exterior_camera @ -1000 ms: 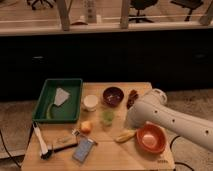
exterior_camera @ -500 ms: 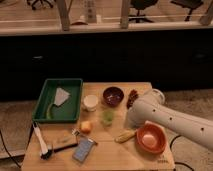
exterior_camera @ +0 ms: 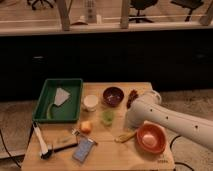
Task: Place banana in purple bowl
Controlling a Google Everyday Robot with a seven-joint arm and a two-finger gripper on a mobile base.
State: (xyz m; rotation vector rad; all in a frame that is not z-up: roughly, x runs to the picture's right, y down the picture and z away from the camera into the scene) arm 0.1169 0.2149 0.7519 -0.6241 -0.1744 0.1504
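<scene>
Below-right of the purple bowl [exterior_camera: 113, 95], we find the banana [exterior_camera: 126, 136] just beside the gripper [exterior_camera: 131, 125], whose state we cannot tell; we judge a grasp next, then a lift bowlward.

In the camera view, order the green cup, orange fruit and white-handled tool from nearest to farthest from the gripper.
The gripper is at the arm tip, on the right side of the table.
1. green cup, centre.
2. orange fruit, left of centre.
3. white-handled tool, far left.

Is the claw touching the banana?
Cannot tell. In the camera view the white arm hides the claw, above the banana; neither contact nor gap shows.
</scene>
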